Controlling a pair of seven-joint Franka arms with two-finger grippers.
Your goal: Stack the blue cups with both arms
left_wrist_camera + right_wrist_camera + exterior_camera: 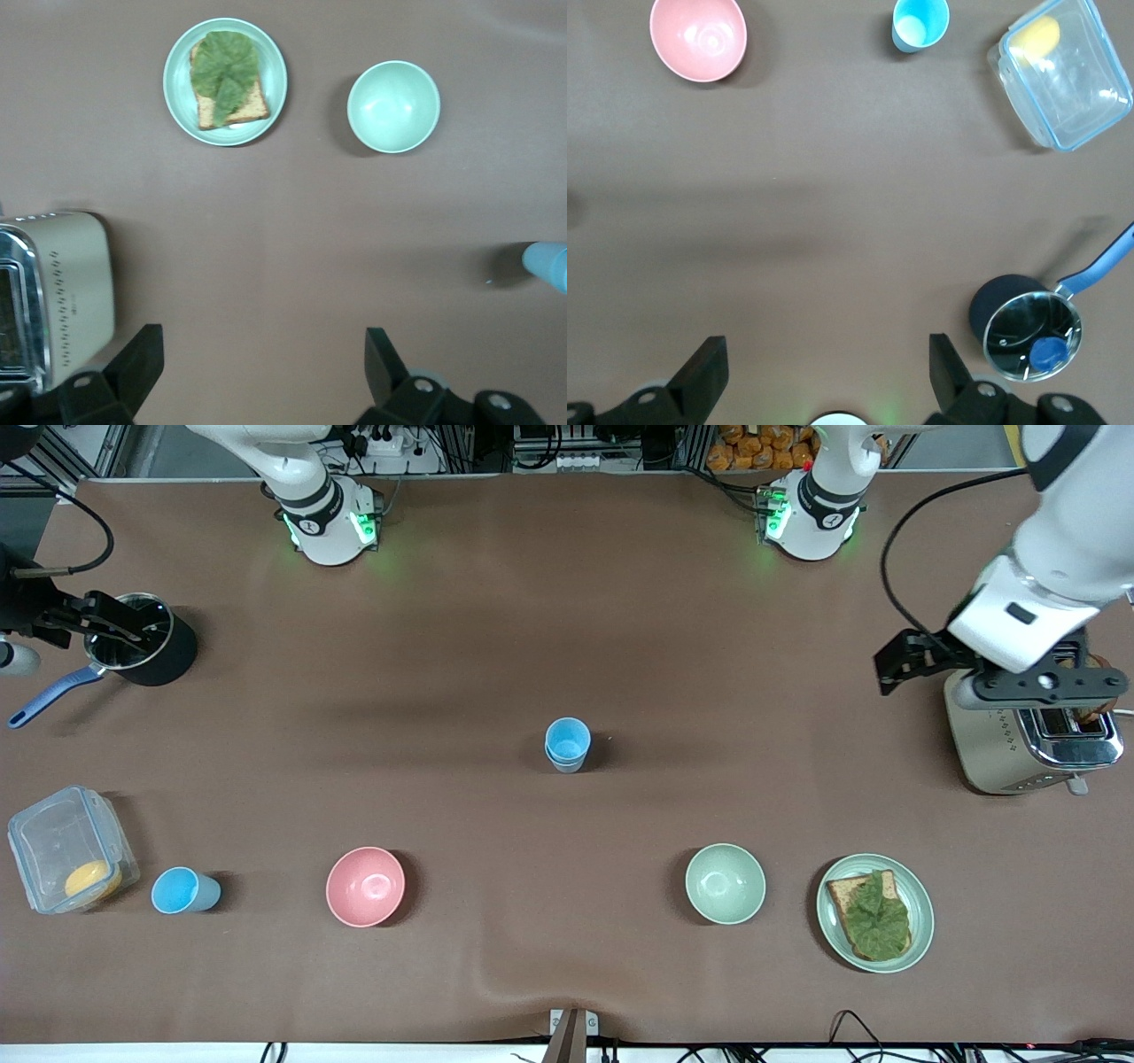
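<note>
A light-blue cup [567,744] stands upright in the middle of the table and looks nested in a second one; its edge shows in the left wrist view [549,264]. Another blue cup [183,890] stands near the front camera at the right arm's end, beside a clear container; it also shows in the right wrist view [920,24]. My left gripper [904,660] hangs open and empty, high over bare table beside the toaster [1028,735]. My right gripper [111,622] hangs open and empty, high over the table next to the black pot [146,642]. My left arm is moving; the right is almost still.
A pink bowl [365,886], a pale green bowl [725,883] and a plate with toast and lettuce [921,921] line the near edge. The clear container [66,850] holds a yellow piece. The black pot has a blue handle and a small blue thing inside [1048,352].
</note>
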